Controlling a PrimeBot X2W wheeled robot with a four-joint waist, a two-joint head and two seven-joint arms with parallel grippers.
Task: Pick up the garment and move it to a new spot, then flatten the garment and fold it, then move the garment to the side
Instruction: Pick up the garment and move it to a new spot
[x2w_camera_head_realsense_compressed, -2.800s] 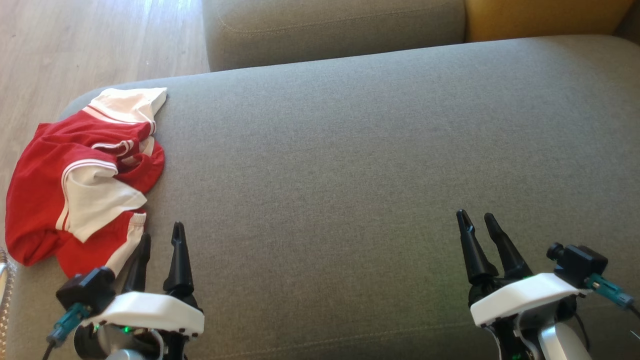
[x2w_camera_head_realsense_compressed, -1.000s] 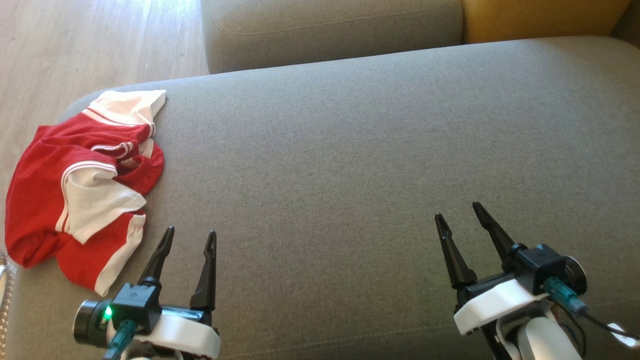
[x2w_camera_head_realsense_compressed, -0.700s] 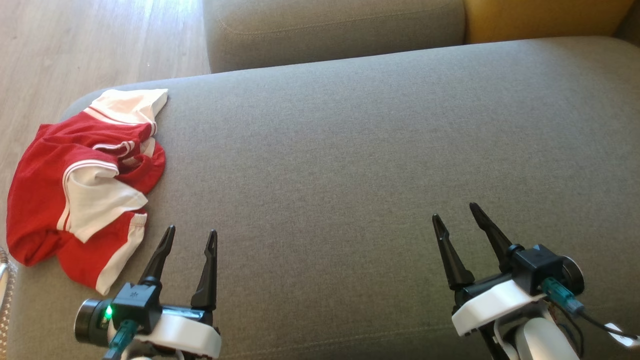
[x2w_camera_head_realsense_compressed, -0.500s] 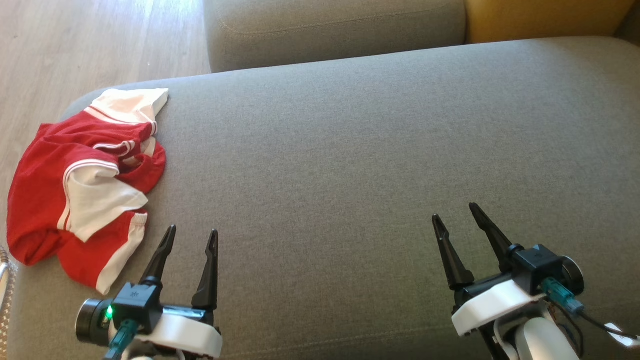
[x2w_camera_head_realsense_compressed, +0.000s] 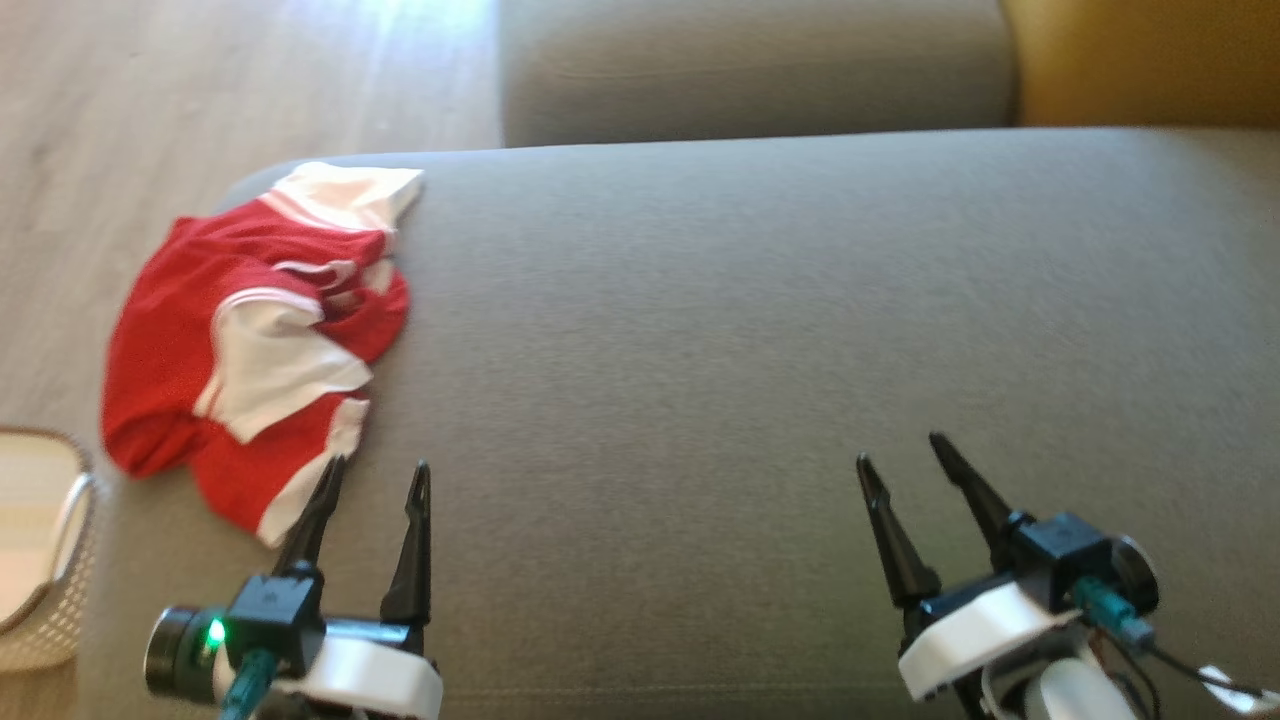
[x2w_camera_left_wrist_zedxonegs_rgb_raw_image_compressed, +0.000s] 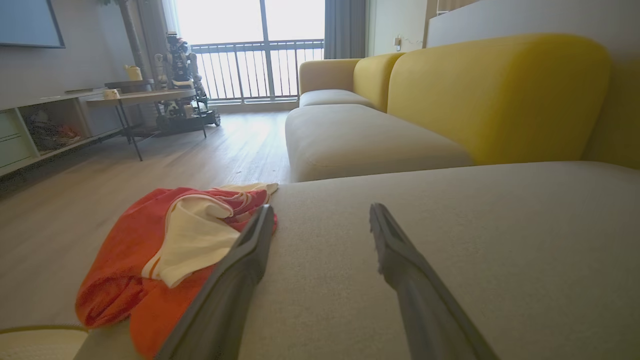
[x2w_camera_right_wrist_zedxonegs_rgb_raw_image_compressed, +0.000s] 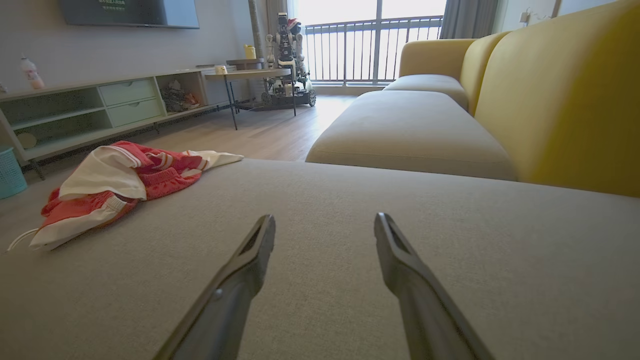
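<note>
**Crumpled garment at the left end of a grey cushion, with both grippers open and empty.**
The red-and-white garment is seen bunched at the cushion's left edge, partly draped over the rounded corner toward the wooden floor. The left gripper is held just beside the garment's near hem. Its outer finger is overlapped with the cloth in the head view, and whether the cloth is touched cannot be told. The right gripper is held well apart from the garment, over bare cushion. Both pairs of fingers are spread wide, and nothing is gripped. A pale woven basket is seen beside the cushion's near left corner, and a yellow backrest beyond.
</note>
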